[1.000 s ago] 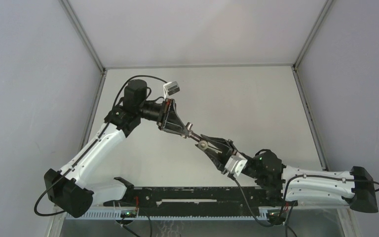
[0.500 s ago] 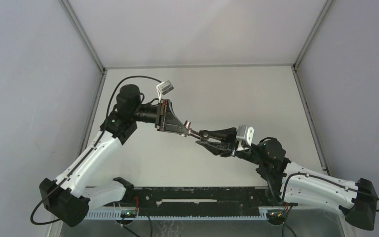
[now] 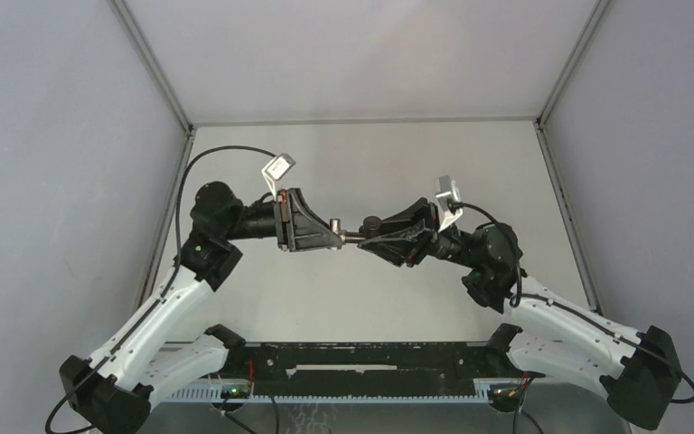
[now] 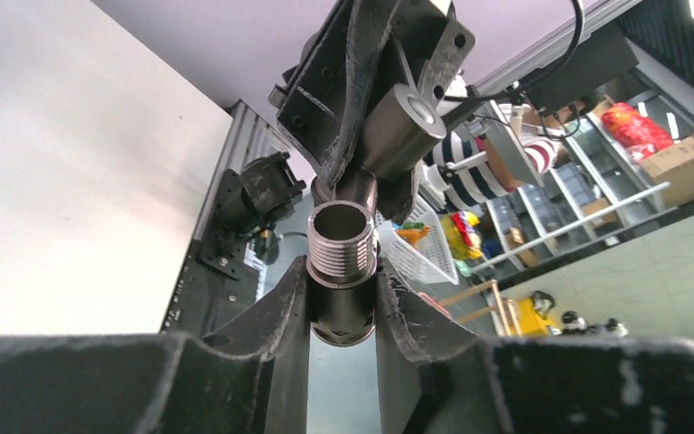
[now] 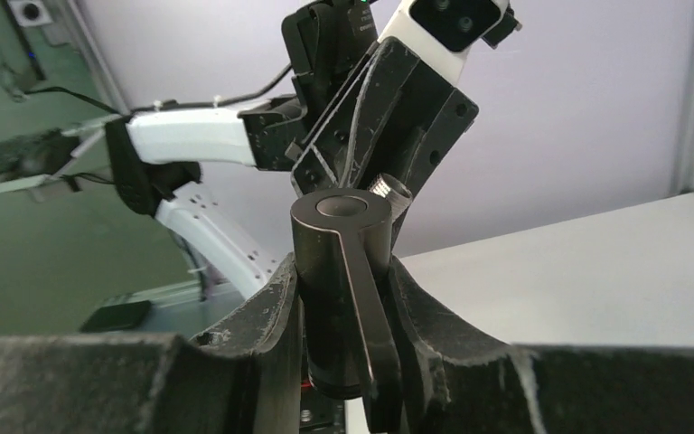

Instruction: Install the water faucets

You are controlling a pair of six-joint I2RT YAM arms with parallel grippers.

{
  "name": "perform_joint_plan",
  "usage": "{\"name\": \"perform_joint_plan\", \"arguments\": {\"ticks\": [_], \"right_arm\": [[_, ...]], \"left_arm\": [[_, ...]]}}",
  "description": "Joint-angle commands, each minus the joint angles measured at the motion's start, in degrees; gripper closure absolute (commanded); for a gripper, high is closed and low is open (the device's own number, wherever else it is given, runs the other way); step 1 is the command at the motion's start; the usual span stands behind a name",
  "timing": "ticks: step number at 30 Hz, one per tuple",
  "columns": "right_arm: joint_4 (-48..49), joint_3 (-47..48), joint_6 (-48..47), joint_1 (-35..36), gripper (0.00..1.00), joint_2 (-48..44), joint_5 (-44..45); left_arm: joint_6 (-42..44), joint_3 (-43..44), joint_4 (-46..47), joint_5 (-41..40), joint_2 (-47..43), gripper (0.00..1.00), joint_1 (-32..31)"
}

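Both arms are raised over the middle of the table and meet tip to tip. My left gripper (image 3: 337, 237) is shut on a small silvery-grey threaded fitting (image 3: 335, 224); in the left wrist view the fitting (image 4: 341, 262) stands between the fingers with its open threaded end pointing up towards the camera. My right gripper (image 3: 368, 240) is shut on the dark T-shaped tap piece (image 3: 370, 222); in the right wrist view the tap piece (image 5: 339, 280) sits between the jaws with its thin lever (image 5: 368, 316) running down its front. The two parts are joined by a metal stem.
A black rail (image 3: 352, 360) with the arm bases runs along the near table edge. Grey walls and metal frame posts (image 3: 149, 63) enclose the white table (image 3: 370, 154) on the left, right and back.
Both grippers have turned. The right gripper rose from low right to level with the left one. The left gripper stayed in about the same place, both still holding their parts.
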Motion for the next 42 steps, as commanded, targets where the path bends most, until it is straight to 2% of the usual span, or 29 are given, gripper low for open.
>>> {"name": "perform_joint_plan", "arguments": {"ticks": [1,7,11,13,16,19,24,28,32,36,42], "right_arm": [[-1.52,4.67,13.08,-0.8,1.0,6.26,-11.94],[-13.47,14.59,22.2,-2.92,1.0,13.12,-21.84],[-14.44,17.56,27.57,-3.59,1.0,16.5,-25.23],[-20.22,20.37,26.33,-4.21,1.0,18.03,-26.47],[-35.15,25.71,20.49,-5.38,1.0,19.05,-26.25],[-38.51,27.0,19.09,-6.01,1.0,19.05,-25.99],[-44.45,27.03,19.38,-6.13,1.0,19.02,-19.33],[-51.2,27.2,19.2,-5.79,1.0,18.04,-8.21],[-53.86,27.07,22.11,-5.83,1.0,18.23,-0.26],[-53.94,27.21,25.08,-5.91,1.0,19.16,3.39],[-53.74,28.0,28.68,-6.39,1.0,22.2,2.45]], "left_arm": [[7.07,-2.47,6.02,-6.95,-3.08,1.0,-4.38],[16.87,-6.55,6.21,-17.65,-9.61,1.0,-6.69],[22.71,-9.0,6.31,-22.95,-12.73,1.0,-9.11],[23.66,-9.44,6.3,-24.18,-13.16,1.0,-9.28],[24.51,-9.06,5.25,-26.9,-13.03,1.0,-9.34],[25.38,-8.4,3.97,-29.33,-12.63,1.0,-9.34],[26.38,-7.59,2.26,-35.23,-12.29,1.0,-9.37],[28.63,-6.07,-2.79,-41.62,-12.0,1.0,-9.54],[31.37,-5.54,-6.16,-48.81,-12.13,1.0,-11.61],[38.5,-2.18,-12.63,-61.96,-10.25,1.0,-17.94],[50.32,0.1,-15.79,-72.53,-6.16,1.0,-26.96]]}}
